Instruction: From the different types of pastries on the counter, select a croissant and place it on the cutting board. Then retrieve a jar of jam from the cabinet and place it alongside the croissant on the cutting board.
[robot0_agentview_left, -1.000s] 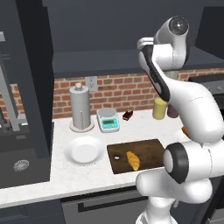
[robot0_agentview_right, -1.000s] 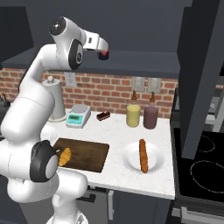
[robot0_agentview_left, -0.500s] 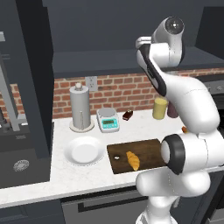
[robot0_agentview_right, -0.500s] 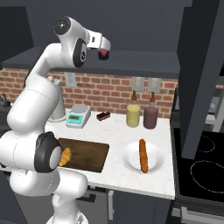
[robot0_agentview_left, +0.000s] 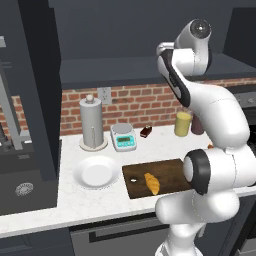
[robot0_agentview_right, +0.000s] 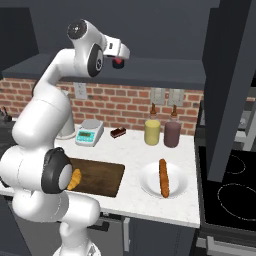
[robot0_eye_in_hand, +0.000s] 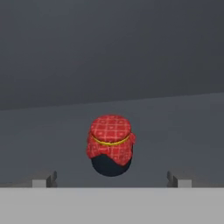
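Stage two: jam retrieval
Croissant (robot0_agentview_left: 152, 183) lies on cutting board (robot0_agentview_left: 170, 172) (done). Gripper (robot0_eye_in_hand: 111, 180) spread wide, ungrasped jar of jam (robot0_eye_in_hand: 110, 145) beyond its tips on cabinet (robot0_eye_in_hand: 175, 127) shelf.

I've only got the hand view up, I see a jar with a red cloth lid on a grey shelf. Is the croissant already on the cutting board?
Observer: Yes, the croissant lies on the cutting board, near its front edge.
Operator: How high is the end effector compared with the counter?
Observer: The end effector is up at the cabinet shelf, well above the counter.
Operator: Is the jar held yet?
Observer: Not that I can tell; the jar stands beyond the open fingers, not yet between them.
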